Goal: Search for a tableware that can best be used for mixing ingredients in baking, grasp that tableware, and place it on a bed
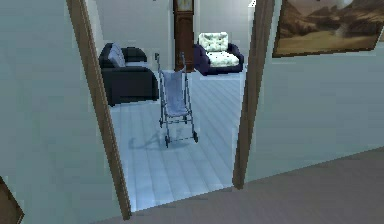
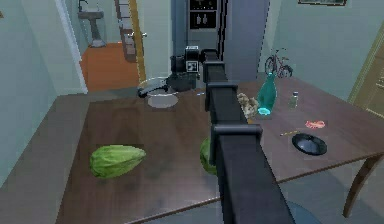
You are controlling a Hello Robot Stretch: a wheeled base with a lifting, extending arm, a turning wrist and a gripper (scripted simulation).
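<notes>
Pale bowl (image 2: 163, 99) on worktop (image 2: 120, 125) near pincer (image 2: 152, 88): likely stiff, light, slippery (grab the rim); can't tell if pincer holds anything.

Arm (image 2: 236, 150) hides part of 1 green veg (image 2: 205, 156); painting (image 1: 330, 25) cut at top edge; can't tell if pincer (image 2: 156, 88) holds anything.

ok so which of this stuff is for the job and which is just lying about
For the job: pale round bowl on the table, gripper near it.
Just lying about: green vegetable, teal bottle, dark dish, wheeled cart, dark armchair, painting.
</notes>
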